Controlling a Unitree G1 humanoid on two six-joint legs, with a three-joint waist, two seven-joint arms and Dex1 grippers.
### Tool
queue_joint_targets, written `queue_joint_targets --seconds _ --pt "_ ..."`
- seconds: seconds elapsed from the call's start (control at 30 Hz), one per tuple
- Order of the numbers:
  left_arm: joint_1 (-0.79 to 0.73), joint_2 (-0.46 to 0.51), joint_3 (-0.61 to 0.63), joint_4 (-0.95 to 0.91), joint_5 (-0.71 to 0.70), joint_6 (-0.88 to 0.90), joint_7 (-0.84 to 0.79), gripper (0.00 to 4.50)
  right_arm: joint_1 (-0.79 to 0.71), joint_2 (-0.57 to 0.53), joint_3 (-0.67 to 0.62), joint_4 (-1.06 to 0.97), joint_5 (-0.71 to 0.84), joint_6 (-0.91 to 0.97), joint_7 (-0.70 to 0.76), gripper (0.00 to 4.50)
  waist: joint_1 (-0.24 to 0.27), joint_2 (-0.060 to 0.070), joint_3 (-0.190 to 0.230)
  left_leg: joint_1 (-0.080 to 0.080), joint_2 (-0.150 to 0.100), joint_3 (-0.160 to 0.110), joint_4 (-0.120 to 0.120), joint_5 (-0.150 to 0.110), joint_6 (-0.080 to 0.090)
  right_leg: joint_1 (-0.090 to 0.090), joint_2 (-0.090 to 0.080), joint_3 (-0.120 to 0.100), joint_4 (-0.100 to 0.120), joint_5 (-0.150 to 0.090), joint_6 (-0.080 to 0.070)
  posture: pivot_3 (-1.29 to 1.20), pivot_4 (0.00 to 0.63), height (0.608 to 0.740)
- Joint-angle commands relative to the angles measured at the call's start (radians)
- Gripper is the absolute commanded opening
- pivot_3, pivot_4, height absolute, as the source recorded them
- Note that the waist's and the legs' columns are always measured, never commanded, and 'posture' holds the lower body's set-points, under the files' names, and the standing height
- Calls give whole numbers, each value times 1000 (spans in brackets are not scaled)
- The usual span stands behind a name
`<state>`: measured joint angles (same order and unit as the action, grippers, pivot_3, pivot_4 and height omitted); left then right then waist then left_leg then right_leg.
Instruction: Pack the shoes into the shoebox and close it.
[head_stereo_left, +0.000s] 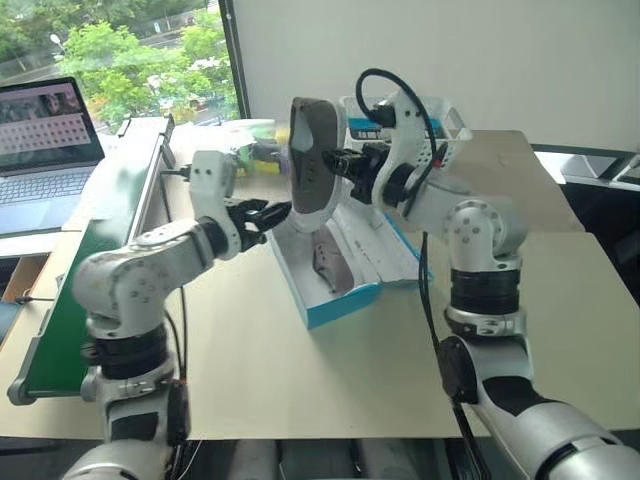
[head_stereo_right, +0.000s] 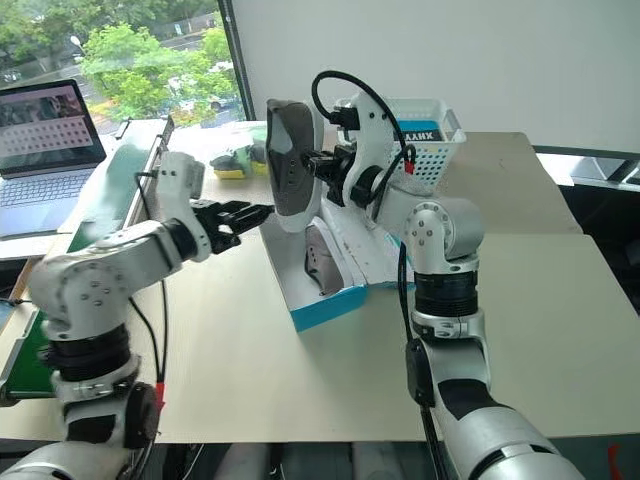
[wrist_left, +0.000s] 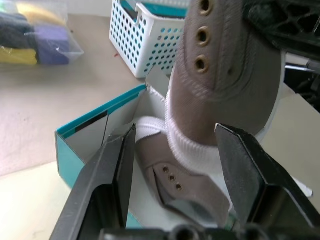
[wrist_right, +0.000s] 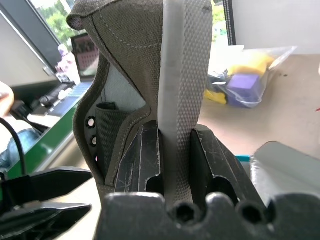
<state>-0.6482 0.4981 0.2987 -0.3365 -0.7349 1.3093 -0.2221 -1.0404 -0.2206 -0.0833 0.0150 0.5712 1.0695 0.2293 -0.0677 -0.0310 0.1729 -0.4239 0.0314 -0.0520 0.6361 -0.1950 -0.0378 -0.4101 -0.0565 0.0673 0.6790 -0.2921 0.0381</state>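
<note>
While the pale worktop (head_stereo_left: 300, 370) carries everything, the shoebox (head_stereo_left: 335, 300) is seen lying open near its middle, bright blue outside and white inside, with its lid folded back toward the right arm. One greyish-brown shoe (head_stereo_left: 330, 262) is lodged inside the box, lying along its length. Behind the box, at the far side of the worktop, a white perforated basket (head_stereo_right: 432, 140) is placed, and a clear bag of yellow and purple items (wrist_left: 35, 37) is set off to its left. A laptop (head_stereo_left: 45, 150) with a lit screen is seen at the far left, beside a green conveyor-like strip (head_stereo_left: 90, 250).

Above the open box, the second shoe (head_stereo_left: 310, 165) is held upright in the air, its dark upper with pale edge turned toward the camera. It is gripped by the right hand (head_stereo_left: 350, 165), whose two black fingers are clenched on the shoe's side wall, as is shown plainly in the right wrist view, where the pale sole edge is pinched between them. The left hand (head_stereo_left: 268, 215) is held just beside the lower end of the raised shoe, its fingers (wrist_left: 117, 165) parted and grasping nothing; in the left wrist view the shoe's white-edged end is framed between them without being touched.
</note>
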Motion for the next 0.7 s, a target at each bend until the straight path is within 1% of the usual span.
queue_joint_targets --seconds 0.03,0.07,0.13,0.23,0.33,0.5,0.7 --pt "9 77 -13 -31 -1 -35 -74 2618 -26 -40 59 -31 -1 56 61 323 1 0 0 0 0 0 -1 0 0 0 0 0 0 0 0 0 150 740" --pt "10 96 -25 -46 -9 -46 -102 2618 -7 -43 79 -34 2 79 71 323 1 0 0 0 0 0 -1 0 0 1 0 0 -1 0 0 0 150 740" --pt "1 105 -46 -76 -36 -54 -141 2618 31 -39 117 -48 3 107 83 323 2 0 0 0 0 0 0 0 0 1 0 0 -1 0 0 0 150 740" --pt "0 108 -82 -126 -66 -60 -190 2618 56 -18 123 -52 4 128 79 323 8 0 0 0 0 0 0 0 0 1 0 0 -1 0 0 0 150 740" --pt "21 152 -141 -191 -80 -71 -259 2618 74 -25 148 -64 -13 141 84 323 9 0 0 -1 0 0 0 0 0 0 0 0 -1 0 0 0 150 740" --pt "52 258 -222 -212 -37 -104 -330 2618 65 -16 132 -79 -4 170 79 323 3 0 0 0 0 0 -1 0 0 0 0 1 -1 0 0 0 150 740" --pt "55 306 -235 -184 4 -157 -361 2618 78 -18 171 -71 -23 176 92 323 3 0 0 0 0 0 -1 0 0 0 0 1 -2 0 0 0 150 740"
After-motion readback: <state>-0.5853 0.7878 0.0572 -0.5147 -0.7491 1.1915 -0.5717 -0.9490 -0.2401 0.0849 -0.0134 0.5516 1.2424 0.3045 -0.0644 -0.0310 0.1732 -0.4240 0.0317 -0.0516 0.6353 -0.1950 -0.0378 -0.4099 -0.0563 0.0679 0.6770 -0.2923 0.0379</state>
